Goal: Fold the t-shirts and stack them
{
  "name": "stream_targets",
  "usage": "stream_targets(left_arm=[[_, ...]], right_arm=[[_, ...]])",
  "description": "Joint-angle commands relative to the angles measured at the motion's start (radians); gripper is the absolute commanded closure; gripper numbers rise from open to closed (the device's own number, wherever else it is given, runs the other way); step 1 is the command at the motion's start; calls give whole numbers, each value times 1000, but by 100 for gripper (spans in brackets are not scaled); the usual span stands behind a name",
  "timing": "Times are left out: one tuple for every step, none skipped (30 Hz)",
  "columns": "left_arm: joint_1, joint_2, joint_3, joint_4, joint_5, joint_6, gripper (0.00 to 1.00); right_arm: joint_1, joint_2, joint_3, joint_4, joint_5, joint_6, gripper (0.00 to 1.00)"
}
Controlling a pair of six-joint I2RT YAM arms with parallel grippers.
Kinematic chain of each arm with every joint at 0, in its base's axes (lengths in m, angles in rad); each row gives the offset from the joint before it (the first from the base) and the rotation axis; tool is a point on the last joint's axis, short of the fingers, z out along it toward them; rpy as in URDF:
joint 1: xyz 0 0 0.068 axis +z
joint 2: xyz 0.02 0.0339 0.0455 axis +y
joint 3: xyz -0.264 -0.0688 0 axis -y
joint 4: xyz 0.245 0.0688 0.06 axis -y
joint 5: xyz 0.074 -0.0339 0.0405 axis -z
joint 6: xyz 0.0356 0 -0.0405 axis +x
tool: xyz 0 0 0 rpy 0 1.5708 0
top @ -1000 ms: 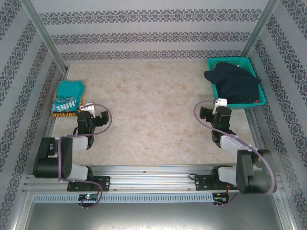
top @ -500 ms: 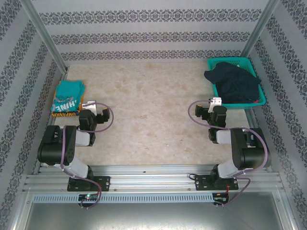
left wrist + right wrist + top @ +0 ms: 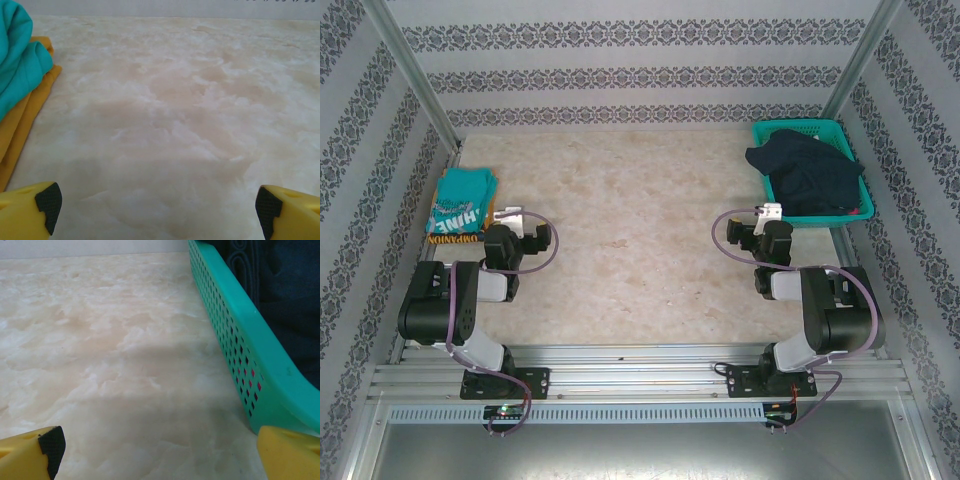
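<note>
Two folded t-shirts lie stacked at the table's left edge, the teal-green t-shirt (image 3: 463, 192) with white lettering on top of the mustard-yellow t-shirt (image 3: 448, 240). My left gripper (image 3: 512, 220) hovers just right of the stack, open and holding nothing. In the left wrist view the teal-green t-shirt (image 3: 17, 60) and the mustard-yellow t-shirt (image 3: 22, 122) sit at the left, apart from the left gripper (image 3: 156, 210). My right gripper (image 3: 766, 216) is open over bare table, left of the basket. In the right wrist view, bare tabletop lies between the jaws of the right gripper (image 3: 160, 447).
A teal mesh basket (image 3: 845, 135) stands at the back right with a dark navy garment (image 3: 807, 175) heaped in it. Its near wall (image 3: 235, 335) runs close beside my right finger. The marble-patterned table (image 3: 630, 200) is framed by metal posts and patterned walls.
Both arms have folded back toward their bases with elbows raised. The right gripper shifted slightly left, away from the basket. Both grippers stayed open and hold nothing.
</note>
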State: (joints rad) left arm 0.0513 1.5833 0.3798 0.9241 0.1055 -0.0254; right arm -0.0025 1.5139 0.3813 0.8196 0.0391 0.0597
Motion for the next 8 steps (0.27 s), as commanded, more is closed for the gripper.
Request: stream_targets(left_arm=[[-9,2,16,-11,27,22,0],[-9,1,18,-11,27,22,0],[-10,1,18,-11,27,22,0],[-9,1,17,-11,27,22,0],[-10,1,18,-11,27,23,0],[-10,1,16,-8,27,24,0],[-10,1,13,-3,28,24,0],[-9,1,11,1,31,22,0]], right_arm=[[2,-4,1,76,-10,-10,2],[2,-4,1,76,-9,-9,2],[2,-3,1,76,-9,-10,2],[2,-4,1,76,-9,-11,2],[2,-3,1,77,-8,-11,2],[2,-3,1,76,-7,-11,2],[4,-4,1,77,-6,-13,2],[4,-5,-1,78,-4,-13,2]])
